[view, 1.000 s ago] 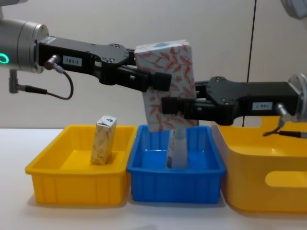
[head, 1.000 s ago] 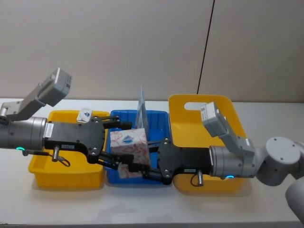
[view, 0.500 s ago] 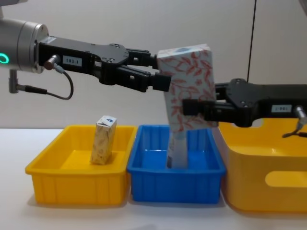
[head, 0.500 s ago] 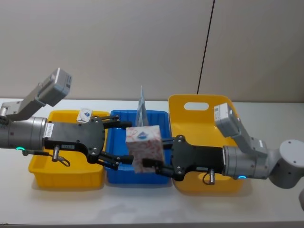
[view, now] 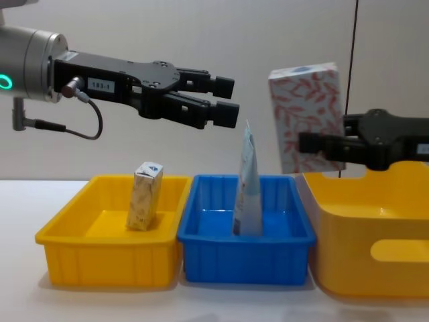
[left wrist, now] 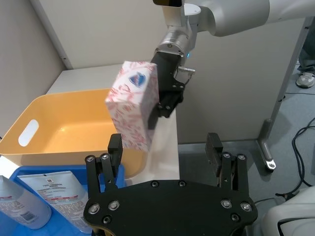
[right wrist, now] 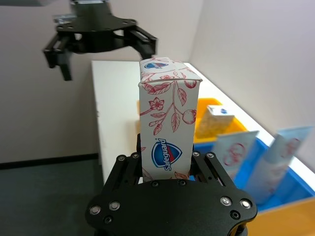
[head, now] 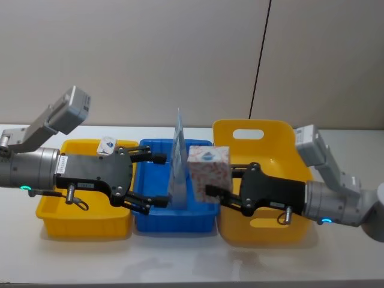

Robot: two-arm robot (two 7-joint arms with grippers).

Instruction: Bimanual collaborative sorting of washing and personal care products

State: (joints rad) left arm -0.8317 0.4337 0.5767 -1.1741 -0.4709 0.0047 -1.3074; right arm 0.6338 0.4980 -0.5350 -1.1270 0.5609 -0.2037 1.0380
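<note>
A cream carton (head: 209, 167) (view: 305, 114) (left wrist: 134, 112) (right wrist: 167, 123) with red floral print is upright in the air. My right gripper (head: 219, 182) (view: 316, 143) (right wrist: 167, 161) is shut on its lower part, over the near left edge of the big yellow basket (head: 282, 135). Over the blue tray (head: 174, 222) my left gripper (head: 159, 180) (view: 229, 100) (left wrist: 164, 147) is open and holds nothing. A tall pale-blue pouch (head: 179, 159) (view: 248, 184) stands in that tray. A smaller carton (head: 108, 144) (view: 145, 196) stands in the left yellow tray (head: 51, 207).
The three containers stand side by side on a white table (head: 180, 255): yellow tray (view: 100, 261), blue tray (view: 248, 258), tall yellow basket (view: 369, 228) with a handle cut-out. A grey wall is close behind.
The left gripper let go of the floral carton and stays open in place. The right gripper carried the carton rightwards, away from above the blue tray to the yellow basket's edge.
</note>
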